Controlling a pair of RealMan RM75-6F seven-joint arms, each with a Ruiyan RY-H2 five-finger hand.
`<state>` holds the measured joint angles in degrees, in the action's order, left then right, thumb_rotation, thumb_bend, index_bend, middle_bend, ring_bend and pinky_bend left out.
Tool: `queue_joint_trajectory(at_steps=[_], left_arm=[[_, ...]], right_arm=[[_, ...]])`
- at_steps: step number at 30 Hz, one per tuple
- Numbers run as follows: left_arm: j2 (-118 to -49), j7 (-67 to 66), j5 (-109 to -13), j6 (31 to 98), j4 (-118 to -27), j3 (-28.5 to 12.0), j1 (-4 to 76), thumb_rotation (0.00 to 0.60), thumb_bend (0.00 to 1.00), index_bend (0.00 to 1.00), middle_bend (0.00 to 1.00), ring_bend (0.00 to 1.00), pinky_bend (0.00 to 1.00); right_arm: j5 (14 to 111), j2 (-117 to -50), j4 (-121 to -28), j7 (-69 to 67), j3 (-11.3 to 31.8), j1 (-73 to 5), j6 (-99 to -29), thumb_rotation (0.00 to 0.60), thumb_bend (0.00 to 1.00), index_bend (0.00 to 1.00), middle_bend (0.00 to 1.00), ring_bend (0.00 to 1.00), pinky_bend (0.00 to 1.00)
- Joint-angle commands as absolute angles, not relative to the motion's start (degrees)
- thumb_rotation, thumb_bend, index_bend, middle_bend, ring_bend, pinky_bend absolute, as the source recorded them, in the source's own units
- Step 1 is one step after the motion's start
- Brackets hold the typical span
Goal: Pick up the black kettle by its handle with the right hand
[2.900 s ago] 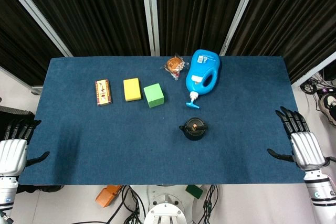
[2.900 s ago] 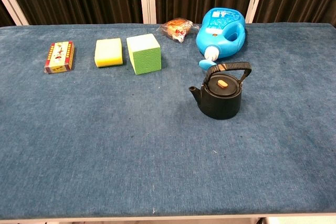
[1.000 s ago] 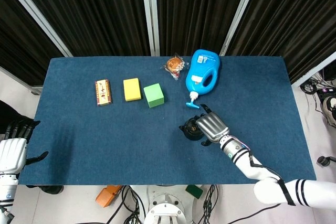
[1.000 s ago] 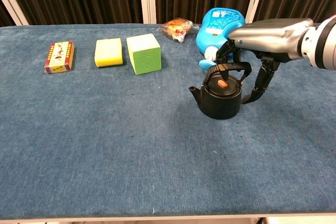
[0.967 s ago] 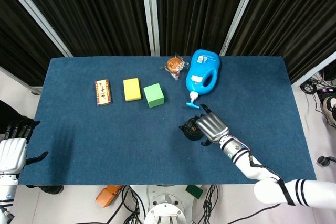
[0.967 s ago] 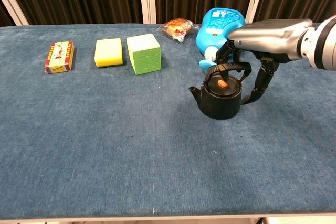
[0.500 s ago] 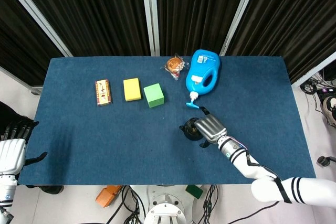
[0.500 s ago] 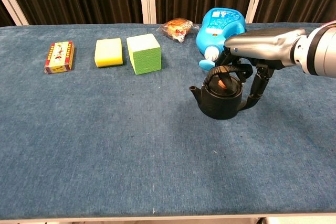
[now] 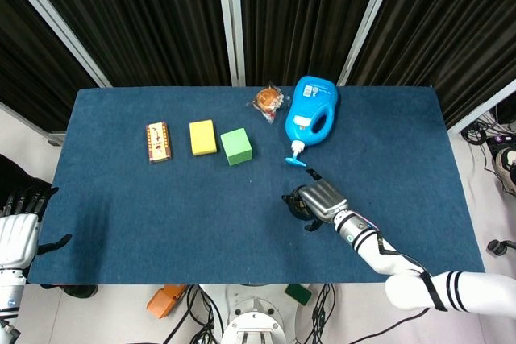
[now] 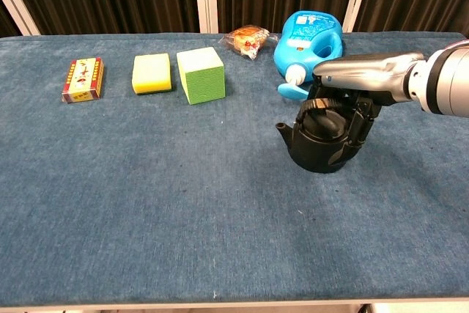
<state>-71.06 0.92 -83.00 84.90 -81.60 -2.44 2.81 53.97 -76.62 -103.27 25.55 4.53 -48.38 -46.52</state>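
Note:
The black kettle (image 10: 317,150) stands on the blue table (image 10: 183,218) right of centre, its spout pointing left. My right hand (image 10: 364,77) lies over its top, and the fingers (image 10: 357,124) curl down around the arched handle. From the head view the right hand (image 9: 322,199) covers most of the kettle (image 9: 291,203). Whether the kettle's base is off the cloth cannot be told. My left hand (image 9: 18,235) hangs off the table's near left corner, fingers apart and holding nothing.
A blue detergent bottle (image 10: 311,45) lies just behind the kettle, its nozzle close to my hand. A wrapped snack (image 10: 248,39), a green cube (image 10: 200,75), a yellow sponge (image 10: 152,72) and a small patterned box (image 10: 82,80) line the far side.
My right hand has closed its fingers around the kettle's handle. The kettle has shifted a little to the right and nearer the front edge.

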Motion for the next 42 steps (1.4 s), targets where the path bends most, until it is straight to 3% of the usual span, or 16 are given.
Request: queue_joint_trajectory(at_steps=[1,10,23,28,31,37,42], left_arm=[[-71.1,0.8,-83.0,84.8,-81.6,-2.4,2.8,0.600,0.02,0.17,0.17,0.09,0.00],[-70.9,0.7,-82.9,84.5,-81.8,-2.4,2.9,0.600,0.02,0.17,0.17,0.09,0.00],[-70.7,0.2,-82.9,84.3,-82.3,-2.5,3.1,0.600,0.02,0.17,0.17,0.09,0.00],[-70.6,0.0,-83.0,84.3,-82.6,-2.5,3.1,0.600,0.02,0.17,0.17,0.09,0.00],[-70.5,-0.1,-83.0,84.3,-82.7,-2.5,3.2,0.600,0.02,0.17,0.17,0.09,0.00],[-70.4,-0.3,-83.0,84.4,-82.9,-2.5,3.2,0.600,0.02,0.17,0.17,0.09,0.00],[-70.3,-0.3,-83.1,84.4,-83.1,-2.5,3.2,0.600,0.02,0.17,0.17,0.10,0.00]], right_arm=[[53.7,-76.5,-103.4,25.1,4.4,-48.4,-46.7,0.600,0.14,0.90,0.75,0.88,0.01],[53.4,-76.0,-104.1,24.2,4.4,-47.7,-49.2,0.600,0.14,1.00,0.84,0.99,0.13],[53.4,-75.8,-103.1,19.0,6.0,-47.3,-48.7,0.600,0.14,1.00,0.93,1.00,0.21],[54.3,-75.6,-102.6,17.5,6.5,-47.4,-48.3,0.599,0.03,1.00,0.97,1.00,0.19],[55.1,-75.4,-102.5,17.2,6.7,-47.4,-48.7,0.562,0.00,1.00,0.98,1.00,0.19],[57.9,-74.2,-103.3,16.1,7.5,-46.5,-50.9,0.412,0.00,1.00,0.99,1.00,0.19],[59.4,-73.0,-104.2,15.3,8.0,-45.9,-52.0,0.335,0.00,1.00,1.00,1.00,0.21]])
